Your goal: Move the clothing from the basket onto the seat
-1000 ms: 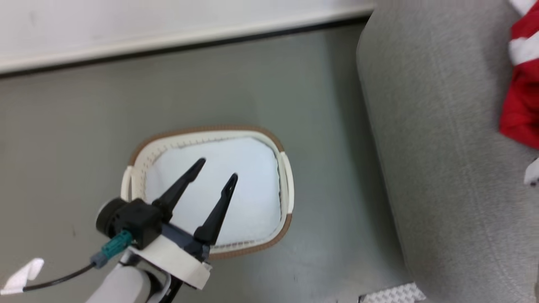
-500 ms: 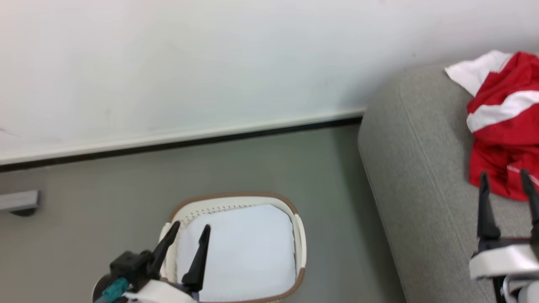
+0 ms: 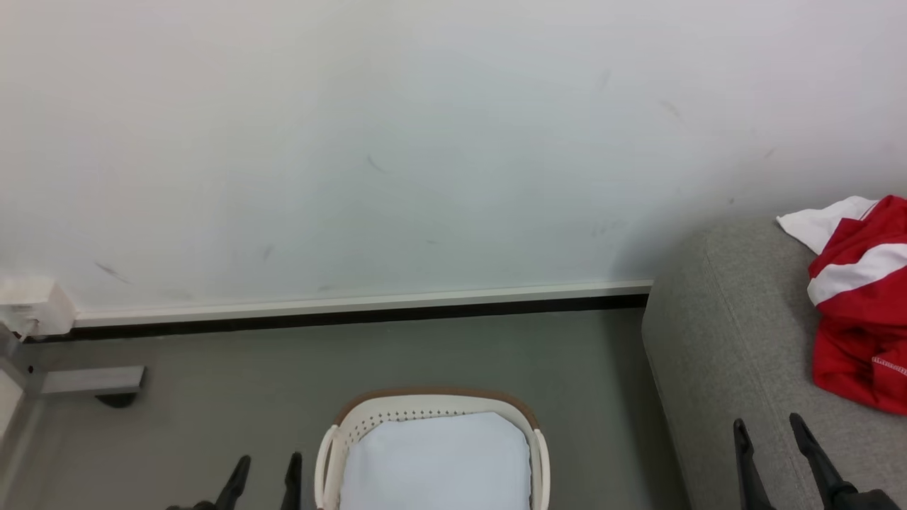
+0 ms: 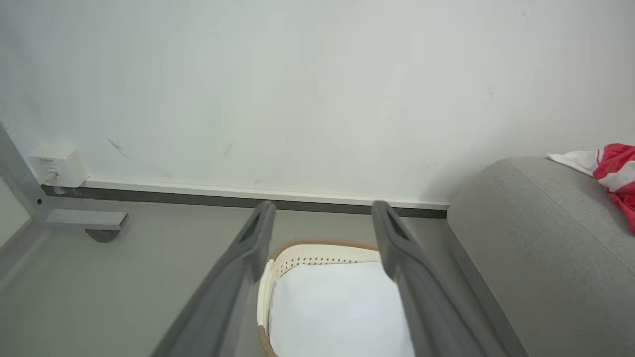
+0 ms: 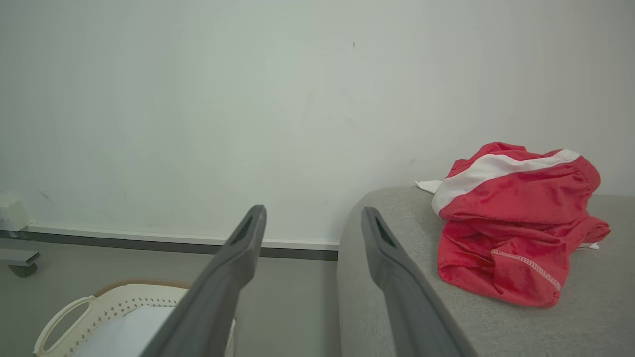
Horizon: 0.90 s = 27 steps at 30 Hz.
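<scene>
The red clothing (image 3: 861,312) with white stripes lies crumpled on the grey seat (image 3: 716,354) at the right; the right wrist view has the clothing (image 5: 516,233) resting on the seat (image 5: 387,302) too. The cream basket (image 3: 432,418) with a brown rim stands on the floor, holding a pale white liner (image 3: 436,464). My left gripper (image 3: 268,467) is open at the bottom left, just left of the basket, nothing between its fingers. My right gripper (image 3: 772,433) is open above the seat, short of the clothing. In the left wrist view the basket (image 4: 317,253) shows between the open fingers (image 4: 248,258).
A white wall with a dark baseboard (image 3: 354,315) runs behind the basket. A grey metal foot (image 3: 92,382) and a white wall box (image 3: 32,304) sit at the far left. Grey floor (image 3: 212,397) lies around the basket.
The head camera has tilted up, so wall takes up more of the picture. Both grippers now show lower in the view; the left one has drawn back from over the basket. The clothing has not moved.
</scene>
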Available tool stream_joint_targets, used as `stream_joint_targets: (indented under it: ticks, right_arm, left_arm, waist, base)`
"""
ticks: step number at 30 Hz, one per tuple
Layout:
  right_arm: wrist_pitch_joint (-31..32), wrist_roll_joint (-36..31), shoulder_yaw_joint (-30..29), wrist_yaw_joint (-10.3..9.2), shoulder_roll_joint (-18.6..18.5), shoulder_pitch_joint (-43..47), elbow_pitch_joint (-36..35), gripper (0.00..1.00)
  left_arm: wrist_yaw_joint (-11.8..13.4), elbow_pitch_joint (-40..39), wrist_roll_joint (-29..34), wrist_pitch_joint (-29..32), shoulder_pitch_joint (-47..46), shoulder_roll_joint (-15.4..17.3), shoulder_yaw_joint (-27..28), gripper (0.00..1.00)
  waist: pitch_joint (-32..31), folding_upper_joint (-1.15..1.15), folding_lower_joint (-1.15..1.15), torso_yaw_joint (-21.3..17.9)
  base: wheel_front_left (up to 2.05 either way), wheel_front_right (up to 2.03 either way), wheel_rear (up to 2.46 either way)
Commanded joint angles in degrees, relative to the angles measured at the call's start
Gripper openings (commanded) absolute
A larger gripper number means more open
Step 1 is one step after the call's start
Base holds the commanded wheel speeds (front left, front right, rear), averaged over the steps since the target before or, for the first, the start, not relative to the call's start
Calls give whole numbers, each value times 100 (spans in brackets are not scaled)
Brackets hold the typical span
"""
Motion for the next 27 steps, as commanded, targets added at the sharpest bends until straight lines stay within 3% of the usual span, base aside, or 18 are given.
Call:
stream_joint_targets:
  ticks: [1,13,27]
  right_arm:
    - [-18,30,33,-15,-26,80,27,100]
    - [-19,244,191,-15,-23,194,280,100]
    - [-19,333,312,-15,-23,124,353,100]
  left_arm:
    - [-45,5,127,-1,94,-50,106,100]
    - [-566,200,725,-2,229,-511,844,100]
    - [-817,280,1045,-2,60,-684,1149,100]
  waist:
    - [-86,0,2,45]
    - [-154,0,2,69]
    - [-102,0,2,47]
  base:
    - [0,0,0]
    - [0,0,0]
    - [0,0,0]
